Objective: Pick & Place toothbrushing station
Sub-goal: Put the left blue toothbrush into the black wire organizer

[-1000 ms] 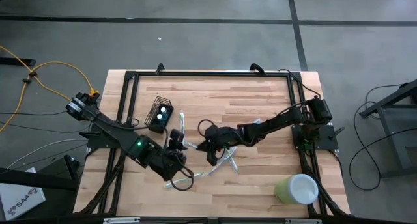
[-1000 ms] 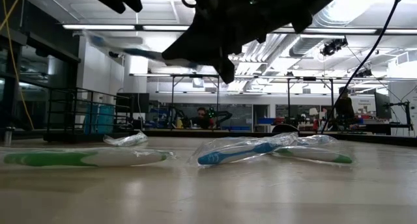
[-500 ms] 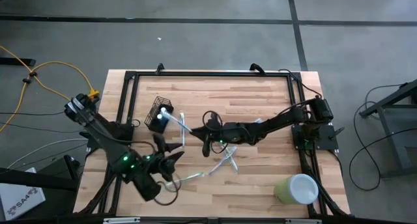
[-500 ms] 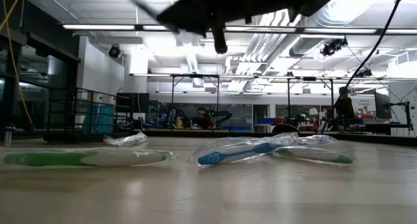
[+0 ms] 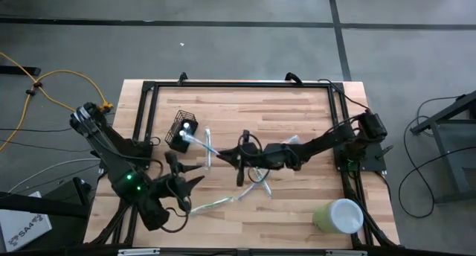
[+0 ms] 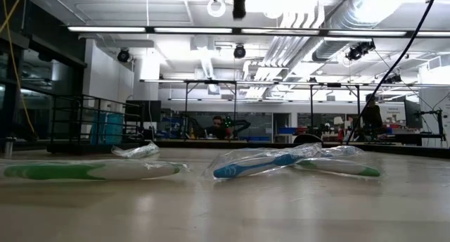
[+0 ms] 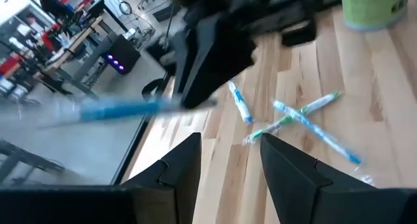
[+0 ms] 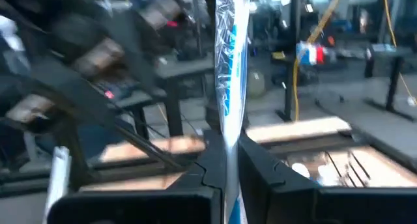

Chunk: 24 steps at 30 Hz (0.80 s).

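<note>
The right gripper (image 5: 239,158) is closed on a wrapped blue toothbrush (image 8: 229,87), pinched near its lower end so that it stands upright between the fingers in the right wrist view. In the high view this gripper sits over the middle of the worktop (image 5: 297,114), with the toothbrush running from it toward the mesh holder.

The black wire-mesh holder (image 5: 182,131) stands near the far left part of the worktop, apart from both grippers. Something pale shows inside it; what it is cannot be told.

The left gripper (image 5: 195,181) is part open and holds nothing. It is raised over the left side of the worktop, nearer the front edge than the holder, and appears to be waiting.

Several more wrapped toothbrushes (image 7: 306,116) lie loose on the worktop near the middle; the low view shows a green one (image 6: 84,172) and a blue one (image 6: 271,162) flat on the wood. A pale green cup (image 5: 338,215) lies at the front right corner, well apart from the work.

Judgement: the step in hand is the passing of one toothbrush to the left gripper, with the handover not yet made. The next move calls for bringing the free end between the left gripper's fingers, closing them on it, then releasing with the right. The holder is small and light, so a sideways nudge could tip it. Several toothbrushes remain to be placed.
</note>
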Each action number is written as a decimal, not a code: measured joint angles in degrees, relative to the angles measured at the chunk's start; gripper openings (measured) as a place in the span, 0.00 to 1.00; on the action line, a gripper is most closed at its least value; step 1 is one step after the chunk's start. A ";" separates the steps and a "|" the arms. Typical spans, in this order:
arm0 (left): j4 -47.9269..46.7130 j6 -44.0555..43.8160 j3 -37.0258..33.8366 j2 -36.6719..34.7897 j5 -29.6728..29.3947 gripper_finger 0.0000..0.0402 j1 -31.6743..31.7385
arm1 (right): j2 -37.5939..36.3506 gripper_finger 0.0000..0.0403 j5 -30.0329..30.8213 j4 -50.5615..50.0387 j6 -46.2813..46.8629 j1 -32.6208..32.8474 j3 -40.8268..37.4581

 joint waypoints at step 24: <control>43.23 40.22 0.00 -2.37 -4.04 0.38 -2.11 | -2.24 0.03 10.45 11.53 -16.46 14.84 0.02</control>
